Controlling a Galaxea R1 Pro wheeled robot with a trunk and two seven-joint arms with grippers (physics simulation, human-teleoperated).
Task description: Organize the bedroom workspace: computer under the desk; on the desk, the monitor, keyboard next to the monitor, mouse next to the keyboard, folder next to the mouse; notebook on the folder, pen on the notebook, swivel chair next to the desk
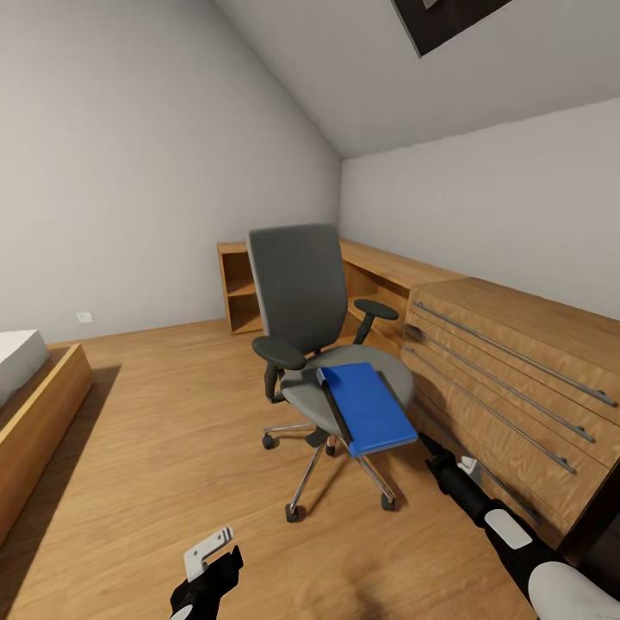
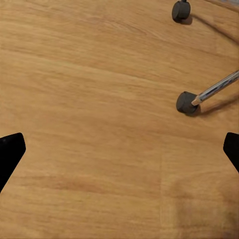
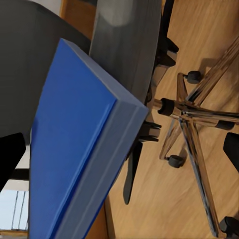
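The grey swivel chair [image 1: 301, 293] stands mid-room on its chrome star base [image 1: 340, 469]. On its seat lies the bright blue folder [image 1: 368, 406], its near end overhanging the seat's front edge. My right arm reaches in from the lower right, and my right gripper [image 1: 430, 446] sits at the folder's near right corner. In the right wrist view, the right gripper [image 3: 119, 154] is open, with the folder [image 3: 74, 134] close between its spread fingers. My left gripper [image 1: 211, 564] hangs low and open over the floor; the left gripper [image 2: 119, 149] also appears near a chair caster [image 2: 186, 103].
A light wooden drawer unit [image 1: 517, 379] with bar handles runs along the right wall, close behind my right arm. A low wooden shelf [image 1: 241, 293] stands behind the chair. A bed frame [image 1: 34, 413] is at the left. The wood floor [image 1: 164, 448] lies between bed and chair.
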